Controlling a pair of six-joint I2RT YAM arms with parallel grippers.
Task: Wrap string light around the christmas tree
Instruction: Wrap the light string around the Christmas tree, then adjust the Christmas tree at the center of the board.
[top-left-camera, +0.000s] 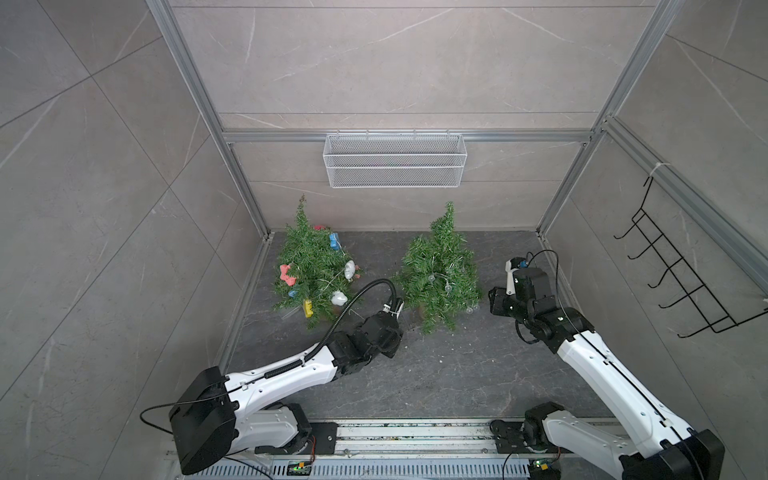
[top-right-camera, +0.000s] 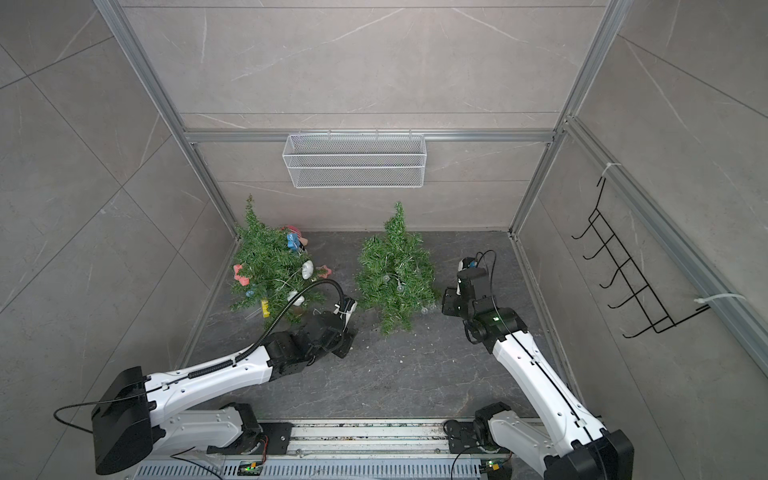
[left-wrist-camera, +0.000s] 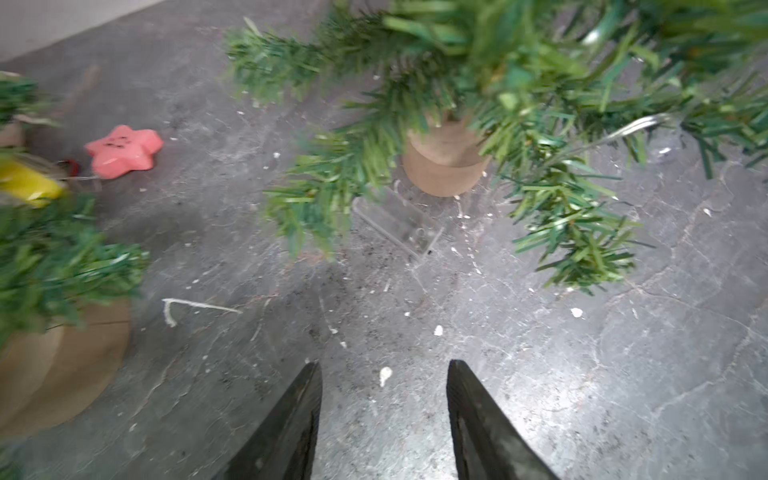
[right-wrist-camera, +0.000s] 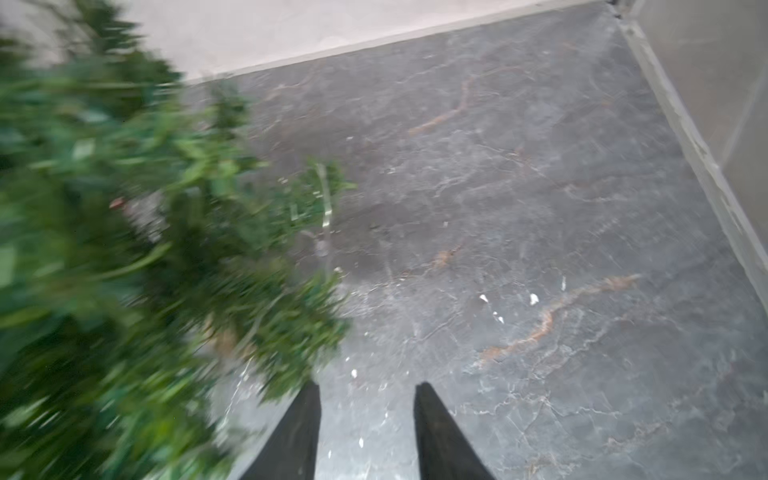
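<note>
We see two small trees standing on the dark floor (top-left-camera: 457, 374), near the back wall. The christmas tree (top-left-camera: 440, 266) on the R carries a string light (top-left-camera: 448, 286) w/ clear bulbs across its front branches; the decorated tree (top-left-camera: 311, 266) on the L has coloured ornaments. The L arm (top-left-camera: 291, 370) reaches in btw the trees, wrist low. The R arm (top-left-camera: 602, 374) ends just beside the christmas tree's R side. A white mesh basket (top-left-camera: 395, 160) hangs on the back wall, and a black hook rack (top-left-camera: 681, 266) on the R wall.
</note>
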